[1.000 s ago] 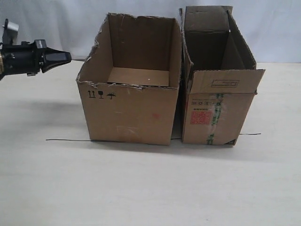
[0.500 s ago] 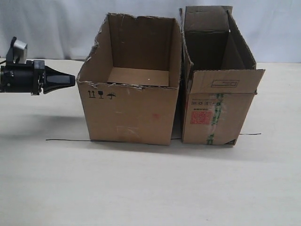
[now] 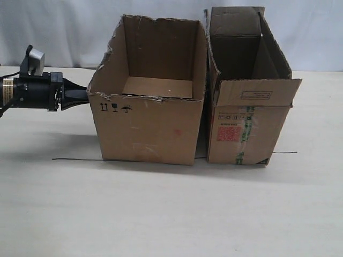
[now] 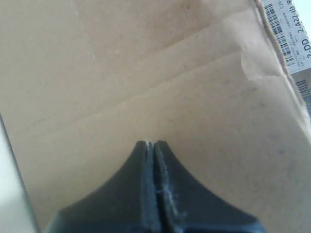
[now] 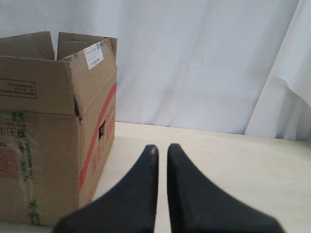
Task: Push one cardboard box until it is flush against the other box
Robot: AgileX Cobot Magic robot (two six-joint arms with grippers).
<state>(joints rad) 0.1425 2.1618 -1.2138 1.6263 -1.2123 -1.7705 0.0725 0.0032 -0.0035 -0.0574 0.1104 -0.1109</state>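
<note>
Near the middle of the table point(image 3: 161, 214), a thin dark line point(image 3: 75, 159) is seen across it. Behind that, the cardboard box point(image 3: 150, 128) is stood just beside the other box point(image 3: 241, 128), with a narrow shadowed gap left between them low down. The left gripper point(image 3: 83, 95) is pressed fully closed and empty, its tip at the cardboard box's outer wall; contact cannot be told. The right gripper point(image 5: 162, 148) is held all but closed, empty, apart from the other box. A white curtain point(image 3: 64, 32) is hung farthest back.
</note>
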